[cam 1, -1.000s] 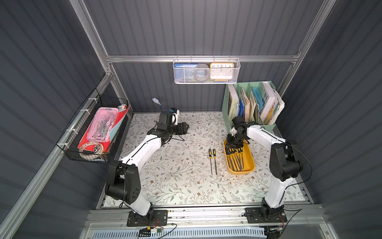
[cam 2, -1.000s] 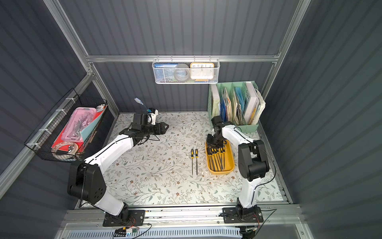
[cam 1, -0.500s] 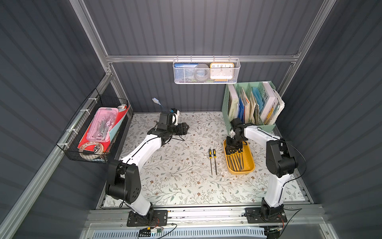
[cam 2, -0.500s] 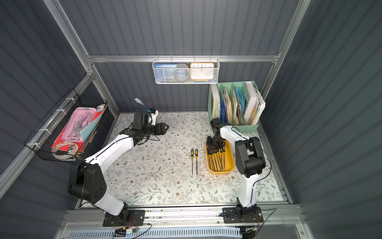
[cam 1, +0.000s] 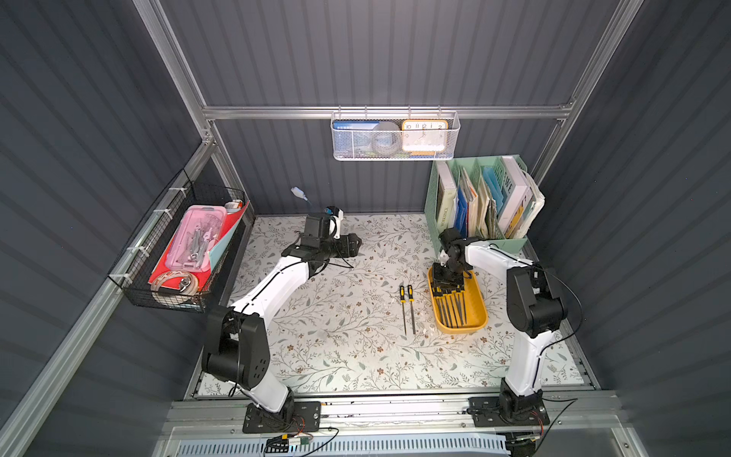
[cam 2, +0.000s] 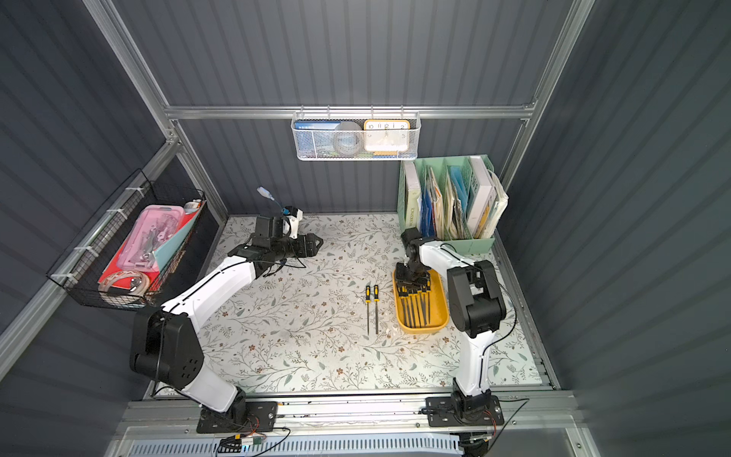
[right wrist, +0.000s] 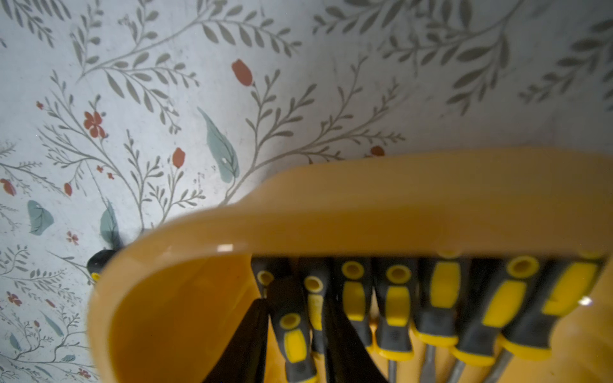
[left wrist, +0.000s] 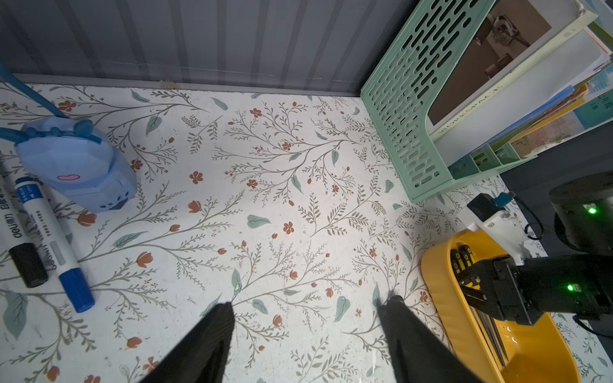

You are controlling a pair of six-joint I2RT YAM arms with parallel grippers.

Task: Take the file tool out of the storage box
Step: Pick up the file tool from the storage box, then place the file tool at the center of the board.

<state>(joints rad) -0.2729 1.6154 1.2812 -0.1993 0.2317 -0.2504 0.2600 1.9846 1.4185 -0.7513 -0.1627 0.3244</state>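
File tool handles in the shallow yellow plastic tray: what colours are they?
The handles are dark grey with yellow patches, clearest in the right wrist view.

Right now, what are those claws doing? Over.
Left claw open. Right claw in storage box, straddling one file handle, grip unclear. Two files out on table. Neighbouring handles packed close.

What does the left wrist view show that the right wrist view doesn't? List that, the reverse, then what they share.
Left wrist only: the open left claw, a blue marker, the mint-green organiser. Right wrist only: the right claw close up, a finger each side of one file handle, and a handle end outside the storage box. Both: that box, that claw, the floral table.
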